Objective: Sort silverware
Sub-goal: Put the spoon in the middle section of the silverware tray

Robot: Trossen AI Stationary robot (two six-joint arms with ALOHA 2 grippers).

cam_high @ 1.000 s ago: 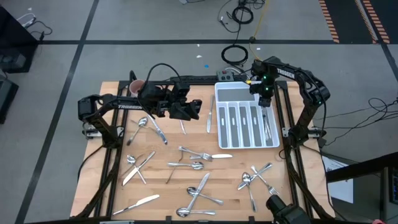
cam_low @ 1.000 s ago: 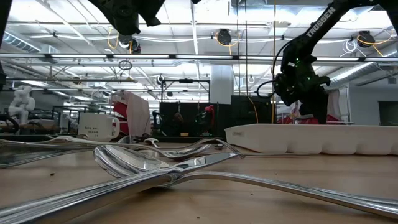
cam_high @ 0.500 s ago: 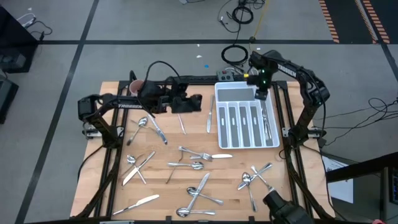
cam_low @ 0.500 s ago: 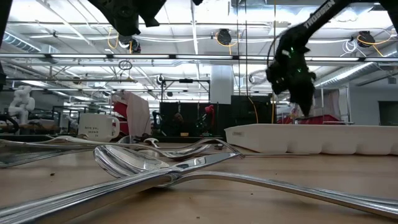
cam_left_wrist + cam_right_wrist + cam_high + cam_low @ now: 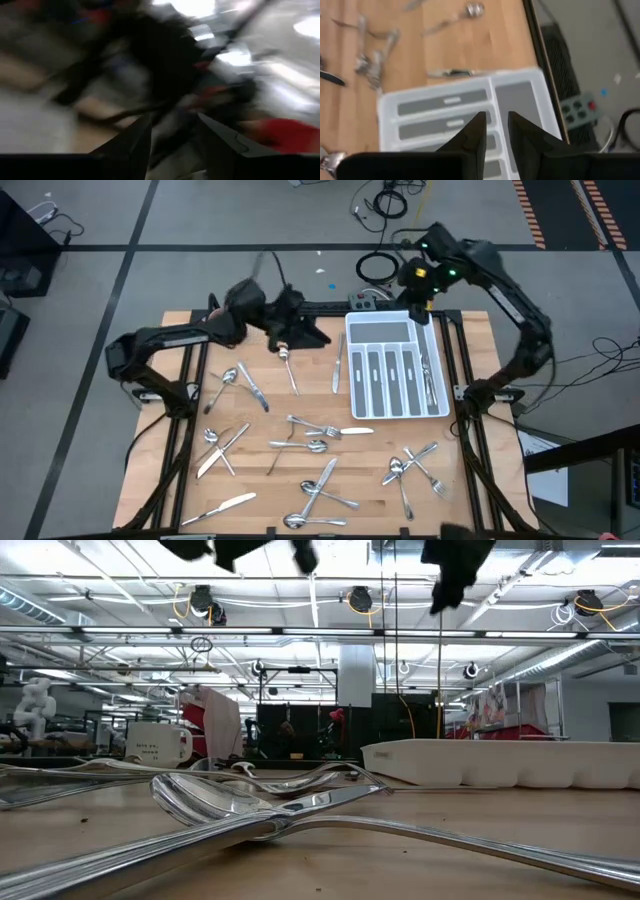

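left gripper [image 5: 173, 117]: raised over the table's far edge at about 11 o'clock from the table's middle as seen from above, beside the mug; its own view is blurred with motion.
left pincer: fingers apart with a clear gap; nothing can be made out between them.
right gripper [image 5: 496, 116]: high over the far end of the tray, about 1 o'clock from the table's middle; in the low view it sits at the very top of the picture.
right pincer: fingers stand a narrow slit apart, with the tray visible through it and nothing gripped.
tray [image 5: 350, 370]: white, with long slots, lying flat on the wood at 2 to 3 o'clock.
silverware [image 5: 318, 430]: most of it lies loose on the table, spread from 5 to 10 o'clock.
in the tray: a few pieces [image 5: 430, 380] rest in the slot at the 3 o'clock side; the other slots show only grey floors.
beside the tray: one knife [image 5: 337, 370] lies just off the tray's 9 o'clock side, and a spoon [image 5: 289, 370] lies a little further that way, near the left gripper.
near edge: crossed forks and spoons [image 5: 410, 465] at 5 o'clock, another pile [image 5: 320, 490] at 6 o'clock, and a knife [image 5: 230, 505] at 7 o'clock.
9 o'clock side: two more small groups [image 5: 235, 380] lie on the wood.
mug [image 5: 160, 743]: upright at the far corner at 10 to 11 o'clock, partly hidden by the left arm from above.
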